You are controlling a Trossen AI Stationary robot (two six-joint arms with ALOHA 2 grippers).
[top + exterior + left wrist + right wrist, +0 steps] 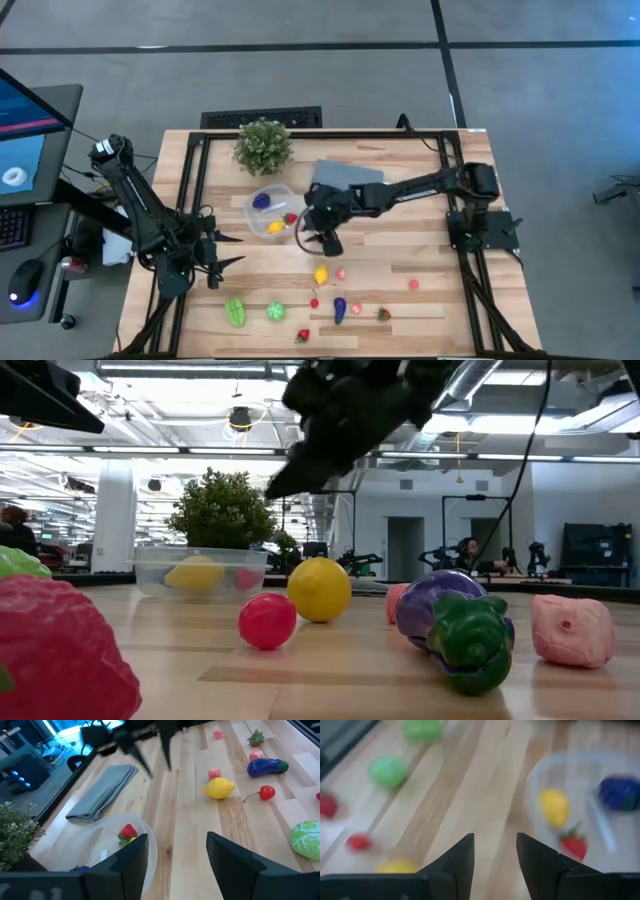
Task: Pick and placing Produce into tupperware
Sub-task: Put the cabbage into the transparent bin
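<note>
The clear round tupperware (270,212) stands on the table's middle and holds a blue, a yellow and a red toy piece; its rim (585,762) also shows in the right wrist view. Loose produce lies toward the near edge: a yellow lemon (321,274), a purple eggplant (340,309), two green pieces (235,312), red and pink bits. My right gripper (318,238) hangs open above the table between the tupperware and the lemon, with nothing between its fingers (495,837). My left gripper (225,250) waits open left of the tupperware (177,837).
A potted plant (263,145) stands at the far edge behind the tupperware. A folded grey cloth (345,175) lies under the right arm. Black frame rails run along the table's left and right sides. Bare wood lies between the tupperware and the left gripper.
</note>
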